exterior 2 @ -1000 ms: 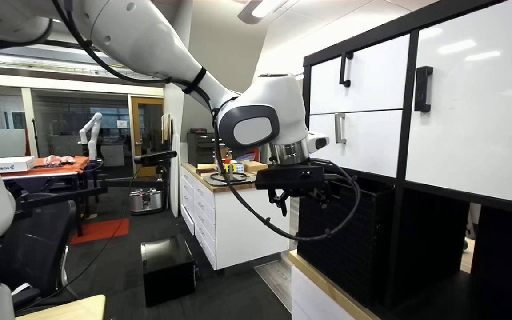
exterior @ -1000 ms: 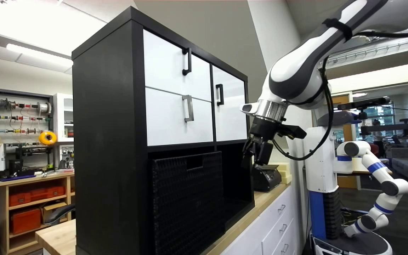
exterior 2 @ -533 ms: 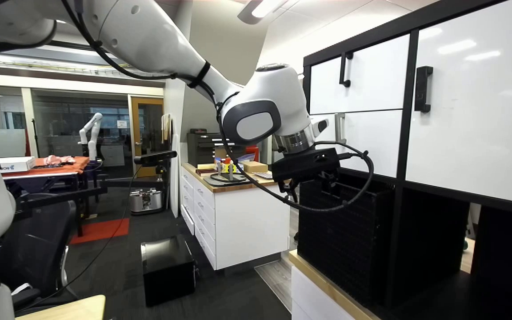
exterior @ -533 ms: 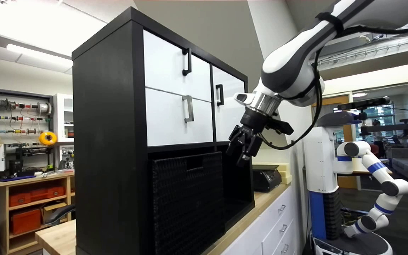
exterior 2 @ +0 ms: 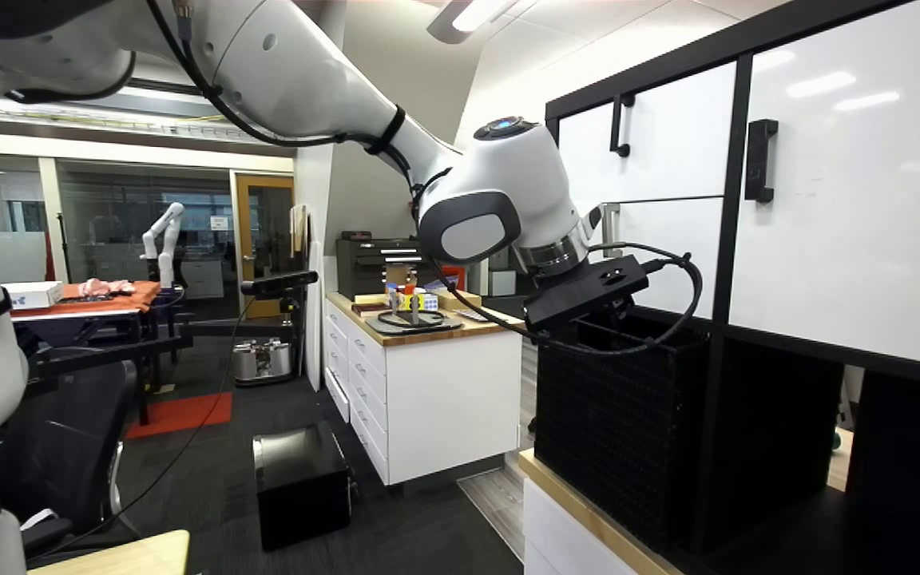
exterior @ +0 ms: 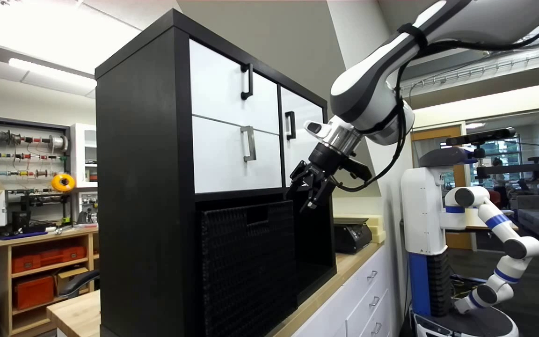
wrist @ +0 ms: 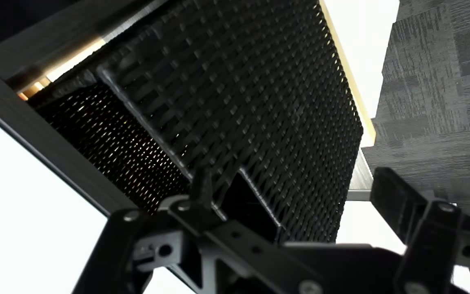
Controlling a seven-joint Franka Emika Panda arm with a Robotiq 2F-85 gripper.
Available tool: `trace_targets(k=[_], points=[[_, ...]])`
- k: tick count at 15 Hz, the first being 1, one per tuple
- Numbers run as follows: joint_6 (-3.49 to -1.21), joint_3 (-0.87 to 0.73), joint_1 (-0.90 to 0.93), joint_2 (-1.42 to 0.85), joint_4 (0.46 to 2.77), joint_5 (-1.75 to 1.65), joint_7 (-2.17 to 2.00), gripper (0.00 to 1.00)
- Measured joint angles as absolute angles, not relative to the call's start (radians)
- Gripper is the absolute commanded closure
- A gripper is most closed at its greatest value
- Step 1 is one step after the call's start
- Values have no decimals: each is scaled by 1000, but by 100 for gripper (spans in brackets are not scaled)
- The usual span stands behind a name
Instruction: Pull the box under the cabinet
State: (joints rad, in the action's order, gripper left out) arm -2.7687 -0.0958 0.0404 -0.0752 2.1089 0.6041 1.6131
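The black box (wrist: pixel 259 106) shows a woven pattern

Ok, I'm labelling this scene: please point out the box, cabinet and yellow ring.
Box (wrist: pixel 259 110): wrist view, on its woven front.
Cabinet (exterior: pixel 141 178): in an exterior view, on its black side.
Yellow ring (exterior: pixel 56 182): in an exterior view, on its band.

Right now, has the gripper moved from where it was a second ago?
Yes: in an exterior view, the gripper has shifted leftward in the picture, from the right edge of the cabinet toward the box.
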Motion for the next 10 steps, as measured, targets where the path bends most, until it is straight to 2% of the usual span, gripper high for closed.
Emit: trace_targets(k=[10], points=[[-2773, -89, 39, -229, 1950, 730, 1781, 0]])
